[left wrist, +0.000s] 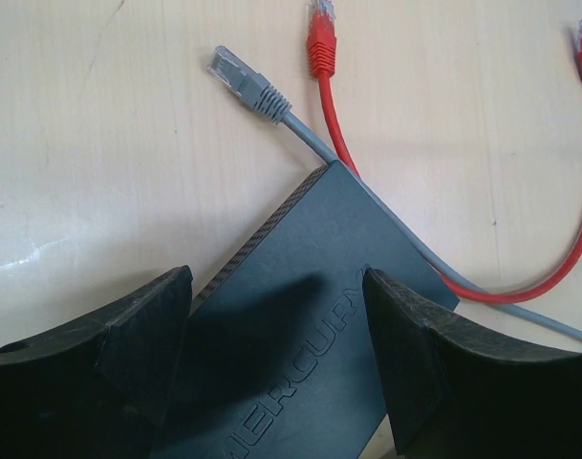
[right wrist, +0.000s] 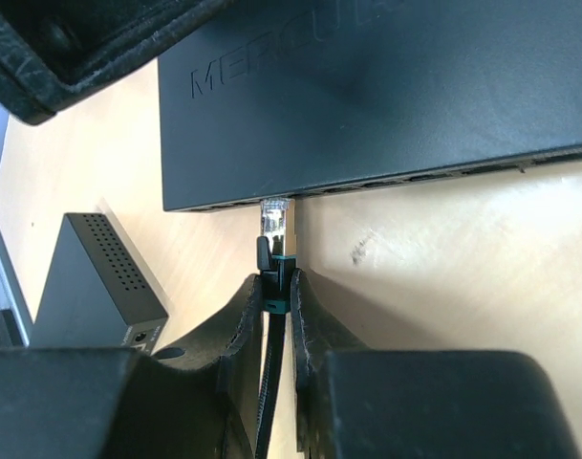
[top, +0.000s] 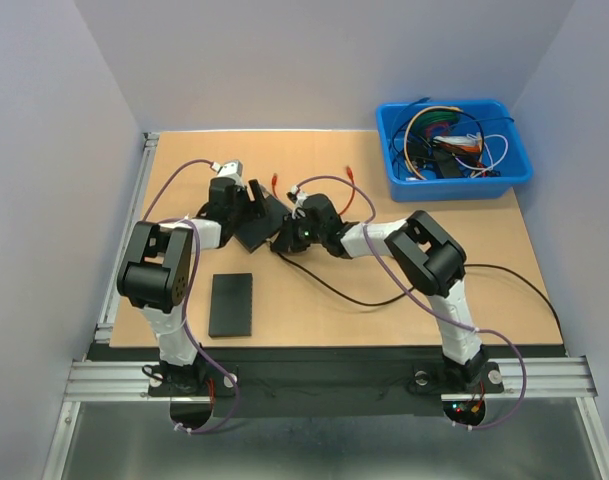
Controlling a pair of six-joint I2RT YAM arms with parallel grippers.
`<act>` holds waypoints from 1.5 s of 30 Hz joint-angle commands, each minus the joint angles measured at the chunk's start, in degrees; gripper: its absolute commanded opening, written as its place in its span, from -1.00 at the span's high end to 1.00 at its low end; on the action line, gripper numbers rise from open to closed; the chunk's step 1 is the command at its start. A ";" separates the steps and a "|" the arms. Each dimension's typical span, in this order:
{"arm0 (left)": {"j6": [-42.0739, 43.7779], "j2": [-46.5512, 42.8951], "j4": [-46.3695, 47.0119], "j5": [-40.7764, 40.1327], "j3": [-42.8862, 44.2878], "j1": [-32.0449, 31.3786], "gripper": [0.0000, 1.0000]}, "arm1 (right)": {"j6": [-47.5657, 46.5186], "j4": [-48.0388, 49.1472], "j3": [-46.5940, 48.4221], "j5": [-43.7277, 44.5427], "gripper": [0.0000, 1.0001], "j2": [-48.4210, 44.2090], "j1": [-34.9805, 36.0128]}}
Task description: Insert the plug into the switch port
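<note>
The dark switch (left wrist: 310,316) marked MERCURY lies slanted on the table, and my left gripper (left wrist: 276,287) is wide open above it. In the top view this gripper (top: 250,205) sits over the switch (top: 259,228). My right gripper (right wrist: 277,287) is shut on the boot of a clear plug (right wrist: 276,229) on a black cable. The plug points straight at the left end of the switch's (right wrist: 367,105) port face. Its tip touches that face; I cannot tell how far it is in a port. From above, the right gripper (top: 286,238) meets the switch's near edge.
A second black switch (top: 231,303) lies near the front edge, left of the right gripper (right wrist: 95,277). A grey cable plug (left wrist: 243,81) and a red cable (left wrist: 321,48) lie beyond the held switch. A blue bin (top: 394,172) of cables stands at the back right.
</note>
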 commanded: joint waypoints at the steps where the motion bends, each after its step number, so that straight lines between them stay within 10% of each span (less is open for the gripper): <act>1: -6.66 1.94 -9.23 11.35 -5.23 -5.61 -0.63 | 1.49 16.34 -1.34 9.37 0.99 -4.75 -0.49; 19: -10.18 2.21 -5.09 10.12 -10.68 -14.84 -0.62 | 2.02 28.22 -15.49 14.56 0.99 -12.31 -0.58; 34: -3.68 2.30 -5.62 7.93 -9.80 -17.22 -0.36 | -4.31 17.15 -12.60 -5.73 0.99 -16.27 -6.46; 45: -5.34 2.29 -6.59 6.43 -10.07 -19.94 -0.35 | -3.52 16.18 -13.74 -1.88 0.99 -16.19 -7.79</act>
